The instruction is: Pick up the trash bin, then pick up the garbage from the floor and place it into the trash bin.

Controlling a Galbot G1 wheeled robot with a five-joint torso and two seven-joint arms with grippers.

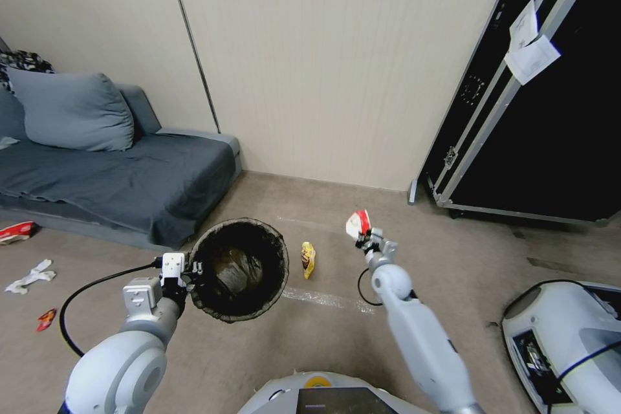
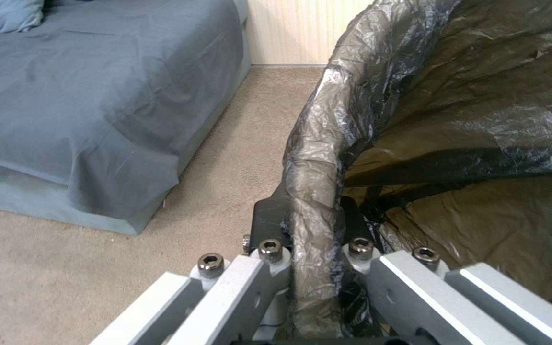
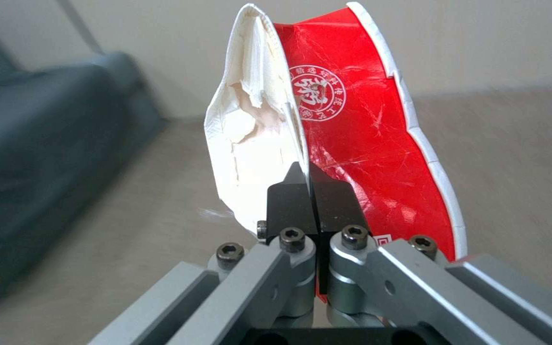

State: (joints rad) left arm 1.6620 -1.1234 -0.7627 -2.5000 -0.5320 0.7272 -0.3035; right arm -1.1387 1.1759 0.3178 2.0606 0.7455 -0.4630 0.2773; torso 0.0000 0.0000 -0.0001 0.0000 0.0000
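Left gripper [image 2: 311, 225]: black fingers [image 2: 270, 220] clenched on the rim of the bin [image 1: 238, 270], one finger outside, one inside, the bag liner [image 2: 455, 124] pinched between them. Bin held above the floor [image 1: 310, 330], mouth tilted toward the head camera; liner dark and crinkled, folded over the rim.

Right gripper [image 3: 308, 191]: fingers [image 3: 285, 206] clamped flat on a red-and-white packet [image 3: 346, 129]. Packet stands upright out of the fingertips, torn white side to one face, red printed side with a round white seal to the other. In the head view the packet [image 1: 358, 222] is held in the air to the right of the bin, apart from it.

Floor, between bin and right gripper: yellow wrapper [image 1: 308, 259], lying just right of the bin's rim.

Floor, far left: red-and-white packet [image 1: 17, 231] against the sofa base; crumpled white paper [image 1: 29, 276]; small red scrap [image 1: 46, 319].

Surroundings: grey sofa [image 1: 116, 168] with cushion [image 1: 71, 110], left; black case [image 1: 537, 110] with paper labels, right; black cable [image 1: 84, 297] looping from the left arm.
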